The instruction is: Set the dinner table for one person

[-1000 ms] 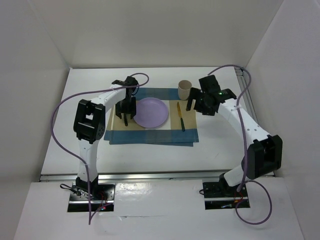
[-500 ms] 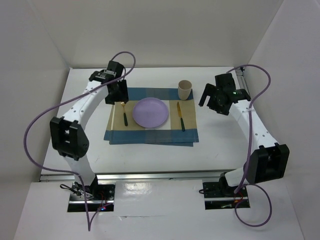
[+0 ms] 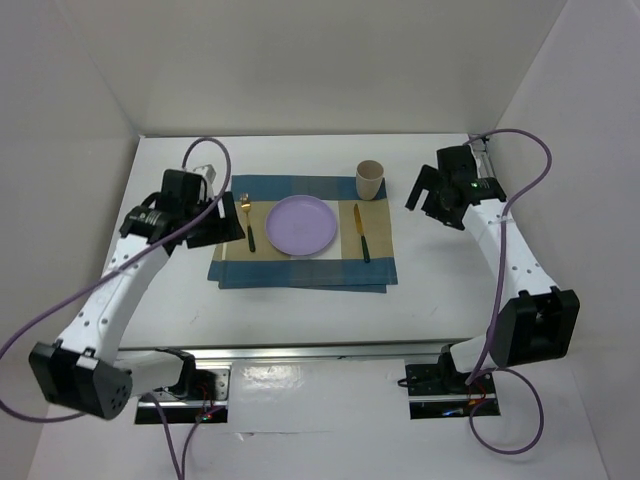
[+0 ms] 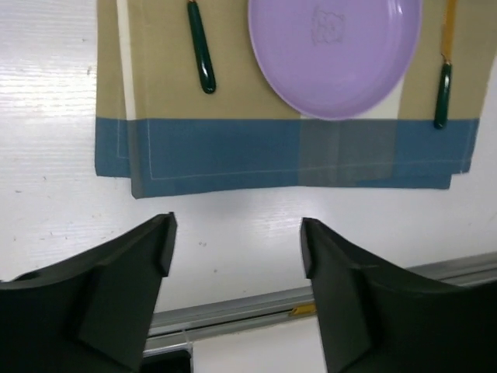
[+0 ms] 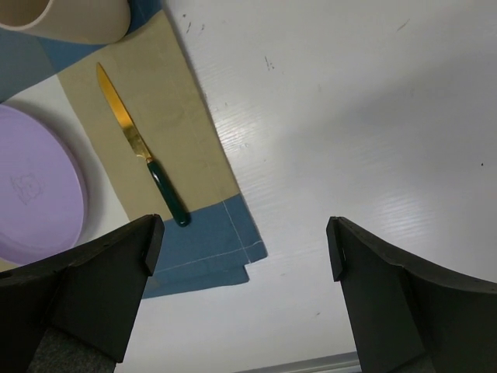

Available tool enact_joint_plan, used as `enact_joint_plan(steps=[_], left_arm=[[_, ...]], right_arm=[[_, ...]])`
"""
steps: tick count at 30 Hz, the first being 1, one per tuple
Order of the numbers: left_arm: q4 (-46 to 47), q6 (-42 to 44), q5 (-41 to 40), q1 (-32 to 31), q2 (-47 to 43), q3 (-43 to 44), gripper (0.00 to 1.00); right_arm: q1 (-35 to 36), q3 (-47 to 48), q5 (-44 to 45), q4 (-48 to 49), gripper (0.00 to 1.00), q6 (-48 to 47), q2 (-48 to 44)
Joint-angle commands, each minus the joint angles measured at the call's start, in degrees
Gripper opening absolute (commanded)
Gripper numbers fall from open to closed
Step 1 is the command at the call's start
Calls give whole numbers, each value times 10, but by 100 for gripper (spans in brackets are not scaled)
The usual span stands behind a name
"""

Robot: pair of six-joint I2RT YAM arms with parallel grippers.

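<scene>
The white dinner table (image 3: pixel 300 310) bears a blue-and-tan placemat (image 3: pixel 300 272). On the mat lie a purple plate (image 3: pixel 300 224), a green-handled fork (image 3: pixel 248 225) to its left and a gold knife (image 3: pixel 361 235) to its right. A tan cup (image 3: pixel 370 180) stands at the mat's far right corner. My left gripper (image 3: pixel 218 222) is open and empty, just left of the mat; in its wrist view (image 4: pixel 237 249) it hangs over bare table below the mat (image 4: pixel 272 155). My right gripper (image 3: pixel 425 190) is open and empty, right of the cup; in its wrist view (image 5: pixel 245 241) it is beside the knife (image 5: pixel 144 151).
A silver rail (image 3: pixel 300 350) runs along the table's near edge and shows in the left wrist view (image 4: pixel 233 307). White walls enclose the table at the back and sides. Purple cables loop from both arms.
My left gripper has left the fork on the mat and swung out leftward and nearer. My right gripper has drawn away from the cup to the right.
</scene>
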Motion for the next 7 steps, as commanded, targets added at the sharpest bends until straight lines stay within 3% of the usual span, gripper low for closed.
enact_joint_plan(steps=[1,3,7], left_arm=[[53,8,43,0,-77,-50,85],[58,7,43,0,-106,-67,91],[49,7,43,0,-131,-74,92]], right_arm=[[-7,13,28,0,100,0,-22],[-12,7,28,0,100,0,-22],[-12,-28,34,24,100,0,-43]])
